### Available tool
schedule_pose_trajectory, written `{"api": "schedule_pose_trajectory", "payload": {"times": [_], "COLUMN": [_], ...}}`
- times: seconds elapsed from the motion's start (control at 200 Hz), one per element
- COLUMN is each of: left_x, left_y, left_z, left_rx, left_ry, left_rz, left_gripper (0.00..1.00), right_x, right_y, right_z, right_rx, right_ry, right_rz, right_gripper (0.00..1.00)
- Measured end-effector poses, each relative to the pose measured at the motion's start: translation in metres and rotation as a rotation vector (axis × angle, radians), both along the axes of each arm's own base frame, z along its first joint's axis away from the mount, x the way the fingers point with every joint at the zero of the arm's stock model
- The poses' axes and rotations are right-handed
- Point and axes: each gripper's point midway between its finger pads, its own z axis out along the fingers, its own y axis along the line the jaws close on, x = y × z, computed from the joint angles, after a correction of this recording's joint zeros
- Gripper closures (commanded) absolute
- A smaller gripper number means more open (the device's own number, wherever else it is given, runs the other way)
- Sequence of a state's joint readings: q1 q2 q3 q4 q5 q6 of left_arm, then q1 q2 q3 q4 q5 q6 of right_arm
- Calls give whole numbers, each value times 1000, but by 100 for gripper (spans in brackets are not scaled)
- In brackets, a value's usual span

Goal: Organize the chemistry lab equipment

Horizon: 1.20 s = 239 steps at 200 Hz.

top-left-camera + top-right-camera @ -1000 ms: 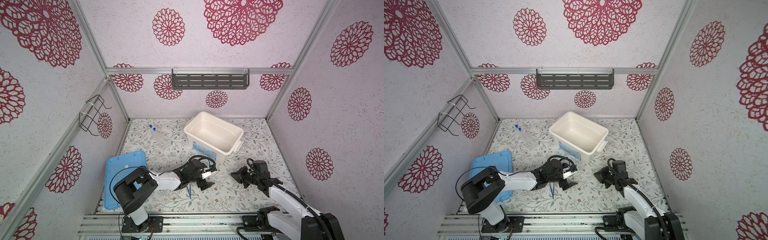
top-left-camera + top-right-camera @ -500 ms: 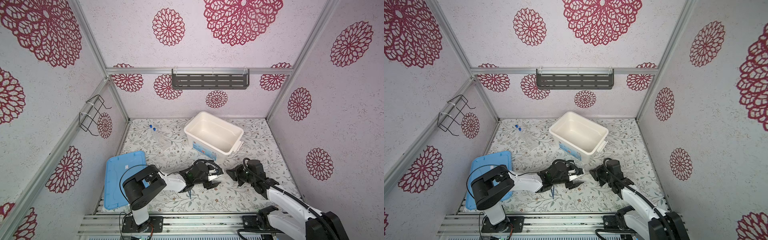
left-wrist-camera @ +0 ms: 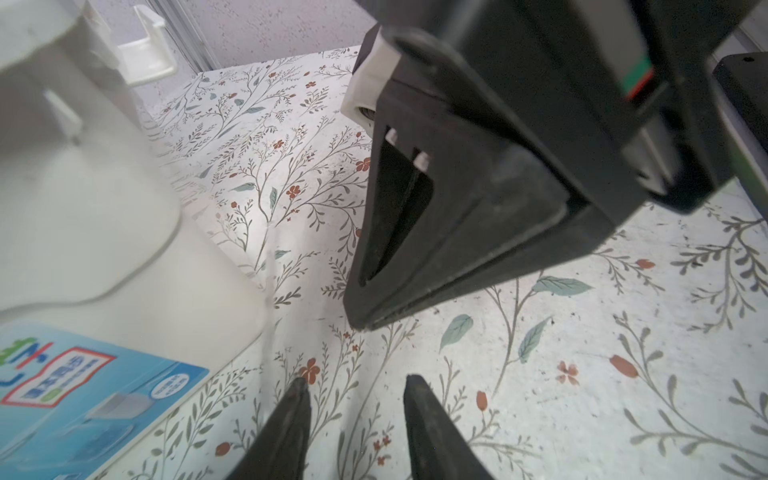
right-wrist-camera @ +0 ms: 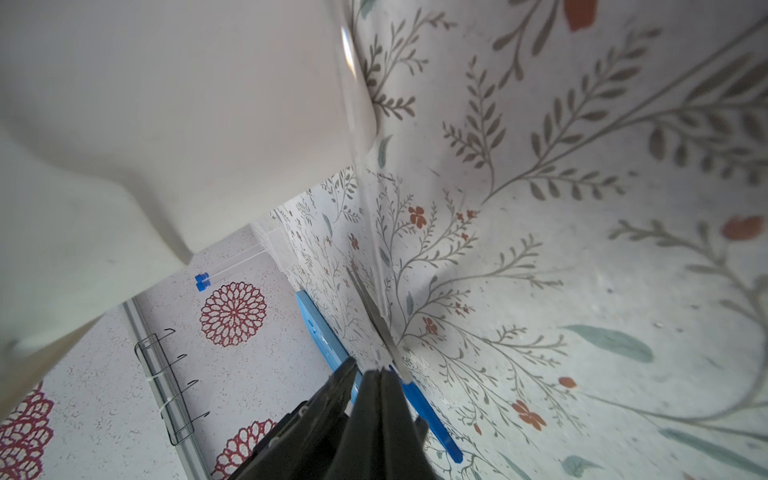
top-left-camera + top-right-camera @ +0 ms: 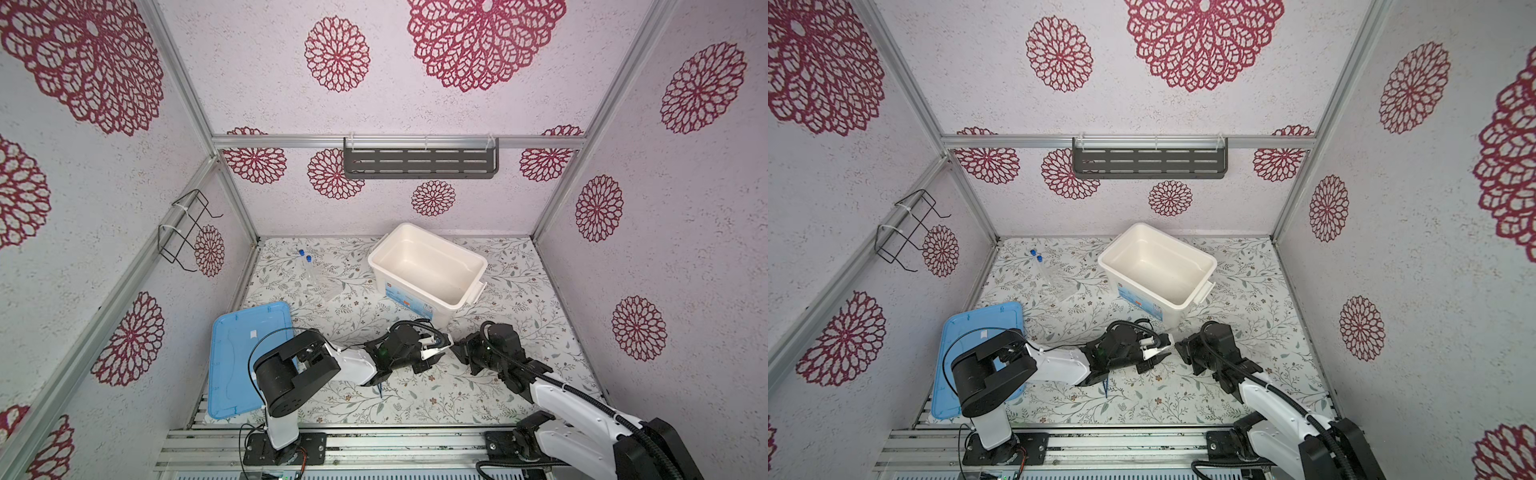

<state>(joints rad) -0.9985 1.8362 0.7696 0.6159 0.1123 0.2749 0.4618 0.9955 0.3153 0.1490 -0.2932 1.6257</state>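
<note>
both near tub [image 5: 436,311] corner — left tool [image 5: 440,355], right tool [image 5: 459,347].

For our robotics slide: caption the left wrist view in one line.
Left gripper, jaws apart, faces the shut right gripper beside the white tub.

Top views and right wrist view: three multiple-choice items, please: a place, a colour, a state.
1. The blue-capped tubes lie: A in the white tub; B on the table, back-left corner; C on the wall shelf.
2. The flat lid is: A red; B green; C light blue.
3. The right gripper has its jaws: A shut; B wide apart; C out of view.
B: both tubes rest on the floral table near the walls. C: the lid is plainly light blue. A: the tips meet in the wrist view.
</note>
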Motion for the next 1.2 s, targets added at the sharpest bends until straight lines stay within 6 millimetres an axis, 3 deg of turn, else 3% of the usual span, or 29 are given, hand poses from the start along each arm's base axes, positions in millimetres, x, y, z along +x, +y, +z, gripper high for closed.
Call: {"api": "schedule_pose_trajectory", "payload": {"times": [0.28,0.455,0.55,0.681,0.796,1.066,1.196], "left_x": [6,5,4,3,6,21,25], "left_y": [2,9,11,14,21,50,62], "left_z": [0,11,23,32,35,63,62], "left_rx": [-7,-15,-39,-55,-53,-51,-16], "left_ry": [3,-7,-20,-23,-14,-23,-13], "left_rz": [43,62,59,44,39,62,62], "left_gripper": [55,50,47,43,35,30,27], "right_x": [-2,-8,-16,-32,-38,-25,-17], "right_y": [-10,-20,-28,-44,-53,-44,-38], "right_z": [0,-4,-15,-35,-36,-36,-42], "right_rx": [-19,-49,-90,-186,-247,-334,-348], "right_ry": [-4,14,54,184,294,525,601], "right_rz": [-50,-83,-96,-134,-174,-205,-232], "right_gripper": [90,59,51,49,50,58,61]}}
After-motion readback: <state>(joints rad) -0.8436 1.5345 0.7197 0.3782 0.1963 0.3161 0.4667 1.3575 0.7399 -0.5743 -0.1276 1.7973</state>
